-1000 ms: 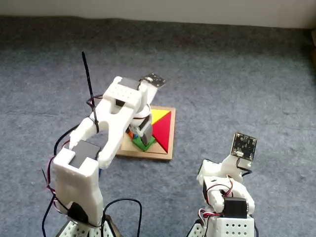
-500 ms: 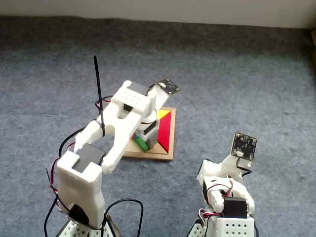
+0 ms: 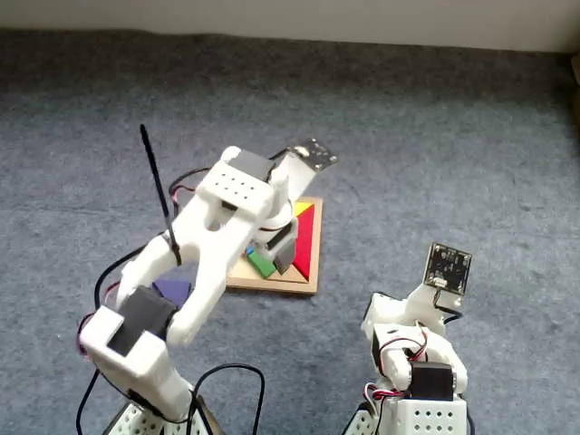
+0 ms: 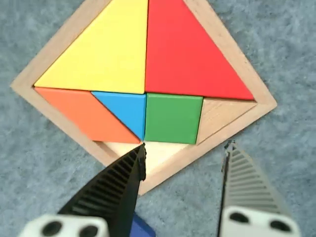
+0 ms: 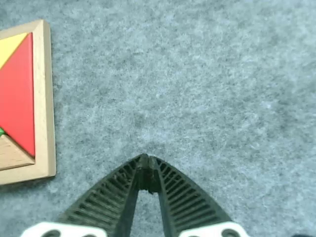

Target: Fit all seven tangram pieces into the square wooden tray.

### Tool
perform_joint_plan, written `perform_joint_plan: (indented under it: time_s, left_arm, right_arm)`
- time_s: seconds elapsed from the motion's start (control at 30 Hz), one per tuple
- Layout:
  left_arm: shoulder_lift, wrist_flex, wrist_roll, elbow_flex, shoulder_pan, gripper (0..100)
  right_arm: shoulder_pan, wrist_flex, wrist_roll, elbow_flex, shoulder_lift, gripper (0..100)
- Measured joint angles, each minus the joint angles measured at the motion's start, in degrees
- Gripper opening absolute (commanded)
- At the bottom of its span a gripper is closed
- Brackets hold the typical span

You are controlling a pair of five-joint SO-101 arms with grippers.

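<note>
We are lifting the left gripper (image 4: 185, 148) back from the tray (image 4: 22, 86). A second ago it was sitting low over the green square (image 4: 174, 118); now it is hanging above the tray's near corner, fingers spread wide and holding nothing.

The green square is lying flat in the tray, touching the blue triangle (image 4: 124, 109) on one side and the red triangle (image 4: 187, 54) along another. The yellow triangle (image 4: 103, 54) and the orange piece (image 4: 84, 111) are filling the rest of that half. We are reading this as six pieces seated, one of them a plain wooden triangle, with one bare wooden gap left beside the green square.

As the arm is swinging away, it is uncovering a purple piece (image 3: 172, 290) on the carpet just outside the tray, probably the next one to fetch.

The right gripper (image 5: 147, 160) is resting off to the tray's side, fingers closed and empty.
</note>
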Motion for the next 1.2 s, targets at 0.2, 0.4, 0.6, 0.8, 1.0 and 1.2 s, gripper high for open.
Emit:
perform_joint_plan:
  time_s: [0.2, 0.4, 0.6, 0.8, 1.0, 1.2]
  left_arm:
    - [-12.75, 0.09, 0.18, 9.58, -5.89, 26]
    - [-24.18, 0.09, 0.18, 20.84, -15.74, 30]
    - [-31.65, -1.41, -0.44, 33.14, -26.64, 34]
    - [-33.67, -8.44, -0.26, 42.11, -36.13, 34]
    - [-33.67, -16.62, -0.09, 49.85, -37.89, 34]
    - [-33.67, -23.74, 6.59, 51.52, -38.24, 34]
  right_arm:
    - [0.00, 0.00, 0.00, 0.00, 0.00, 0.4]
    - [0.00, 0.00, 0.00, 0.00, 0.00, 0.4]
    - [0.00, 0.00, 0.00, 0.00, 0.00, 0.4]
    - [0.00, 0.00, 0.00, 0.00, 0.00, 0.4]
    - [0.00, 0.00, 0.00, 0.00, 0.00, 0.4]
    - [0.00, 0.00, 0.00, 0.00, 0.00, 0.4]
